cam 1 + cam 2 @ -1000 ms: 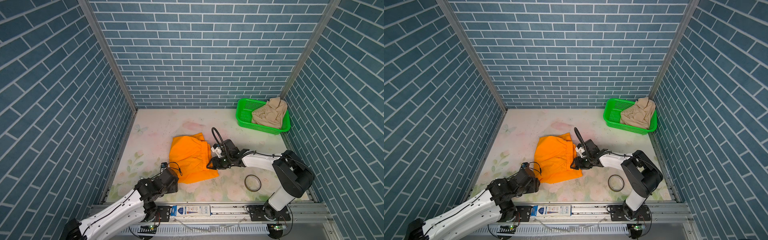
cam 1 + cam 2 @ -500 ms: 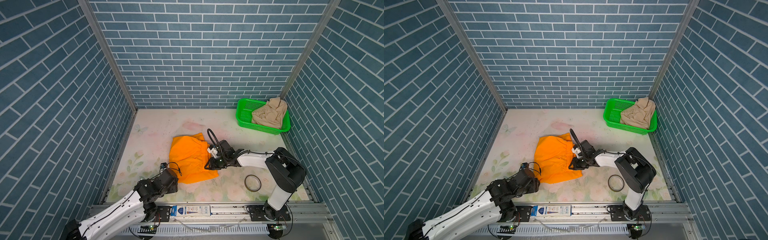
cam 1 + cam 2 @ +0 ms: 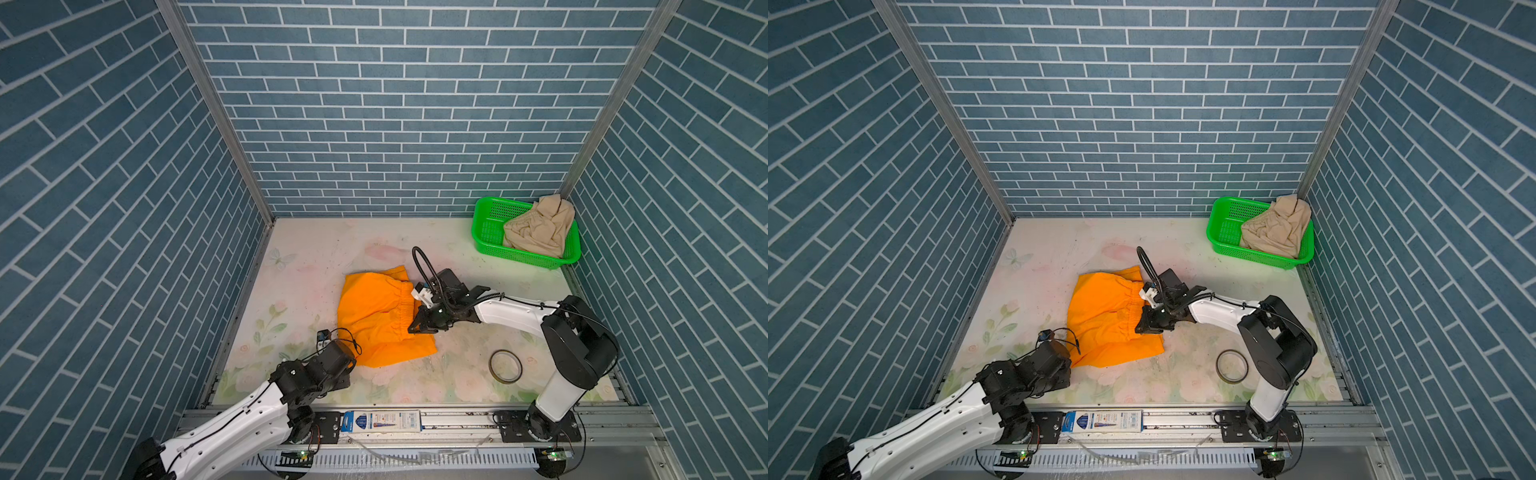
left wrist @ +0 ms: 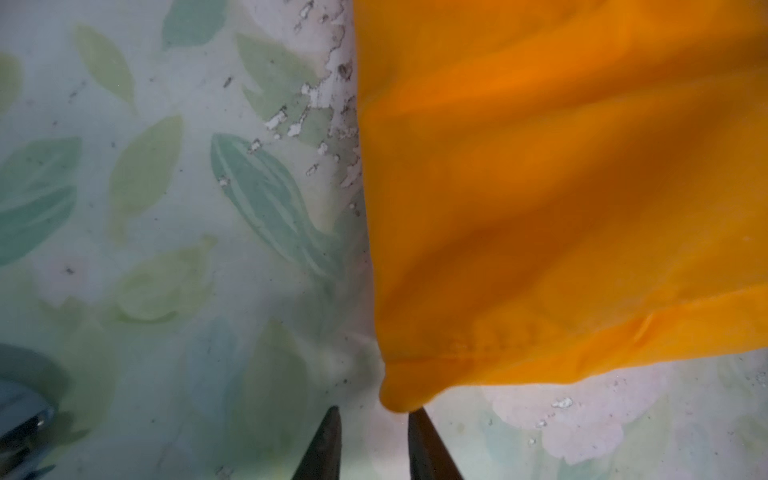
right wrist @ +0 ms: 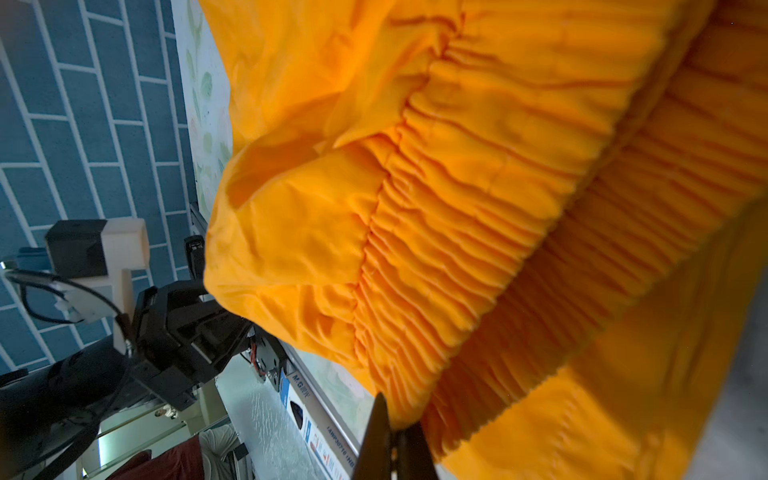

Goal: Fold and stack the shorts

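We find the spread shorts [image 3: 382, 316] mid-table, the ring [image 3: 491, 365] right of them, the bundled shorts [image 3: 536, 228] in the far-right basket [image 3: 485, 237], seemingly overhanging its rim.

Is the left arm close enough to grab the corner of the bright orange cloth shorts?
Probably yes. In the left wrist view a corner of the bright orange cloth shorts lies right at the tips of the left fingers, which stand apart, and only bare flowery table lies beside it.
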